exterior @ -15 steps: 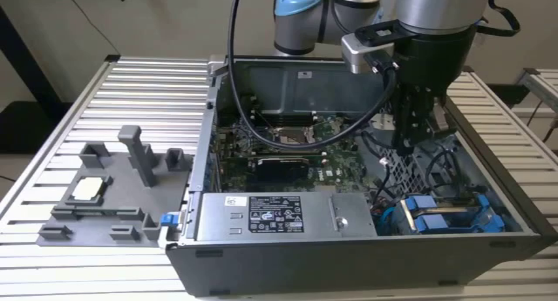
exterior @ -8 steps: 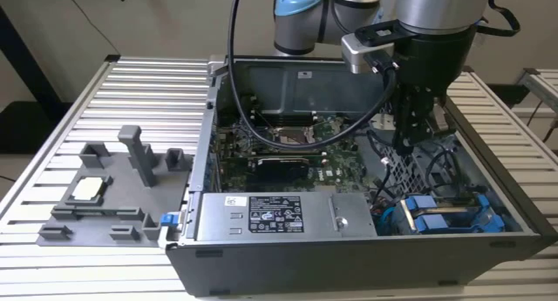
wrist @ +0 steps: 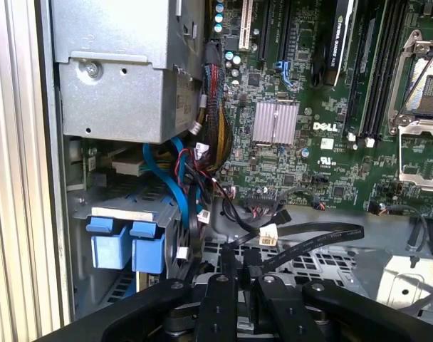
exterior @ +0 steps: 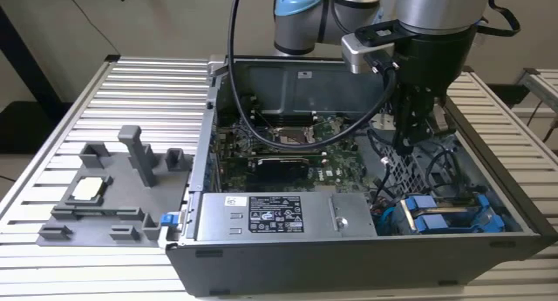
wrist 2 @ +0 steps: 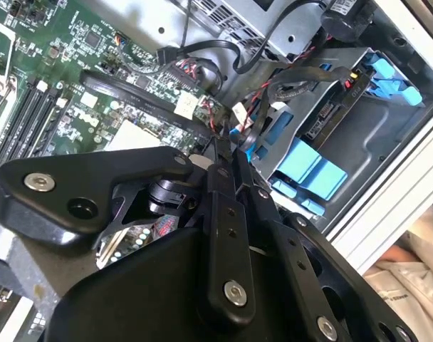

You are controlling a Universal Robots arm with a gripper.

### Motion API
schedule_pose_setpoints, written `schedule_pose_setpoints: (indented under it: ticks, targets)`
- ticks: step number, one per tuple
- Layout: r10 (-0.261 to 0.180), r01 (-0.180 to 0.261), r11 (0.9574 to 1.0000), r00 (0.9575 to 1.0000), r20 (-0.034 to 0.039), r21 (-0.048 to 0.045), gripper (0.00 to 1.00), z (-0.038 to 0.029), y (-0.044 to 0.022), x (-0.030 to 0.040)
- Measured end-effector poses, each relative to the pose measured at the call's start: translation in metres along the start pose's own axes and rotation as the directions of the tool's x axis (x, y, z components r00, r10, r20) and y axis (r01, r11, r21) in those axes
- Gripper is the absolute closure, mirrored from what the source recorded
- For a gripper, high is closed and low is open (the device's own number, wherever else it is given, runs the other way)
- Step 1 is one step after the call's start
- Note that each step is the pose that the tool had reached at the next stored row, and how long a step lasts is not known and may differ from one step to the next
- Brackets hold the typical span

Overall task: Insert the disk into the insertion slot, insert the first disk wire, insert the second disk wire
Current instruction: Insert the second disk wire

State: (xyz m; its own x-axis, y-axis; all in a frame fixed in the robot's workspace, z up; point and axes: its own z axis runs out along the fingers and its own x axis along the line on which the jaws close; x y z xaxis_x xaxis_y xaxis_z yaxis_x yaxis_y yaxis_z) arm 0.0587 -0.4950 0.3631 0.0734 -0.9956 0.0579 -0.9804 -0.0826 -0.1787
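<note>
A: Hanging inside the open black computer case [exterior: 523,216], black gripper [exterior: 408,143] sits narrow, fingertips nearly together over black cables [wrist: 309,241].

B: Disk? Silver-grey drive in its bright blue plastic carrier [exterior: 436,217] sits in the grey metal bay [wrist 2: 387,142], at the exterior view's near right

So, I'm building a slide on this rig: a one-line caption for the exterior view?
Robot arm's hand lowered inside the open black computer case, above the blue-framed disk in its bay.
</note>
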Motion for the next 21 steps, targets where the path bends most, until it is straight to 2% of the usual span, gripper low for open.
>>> schedule_pose_setpoints:
  ticks: [4,11,18,21]
  targets:
    - [0.0,0.0,1.0,1.0,0.0001,-0.0002,0.84,0.0004,-0.0006,0.0026]
    - [0.0,0.0,1.0,1.0,0.0003,-0.003,0.84,0.0018,-0.0029,0.0158]
    - [0.0,0.001,0.9999,1.0,0.001,-0.0109,0.84,0.0042,-0.0096,0.0317]
    - [-0.001,0.001,0.9999,1.0,0.0016,-0.0168,0.84,0.0056,-0.0148,0.0371]
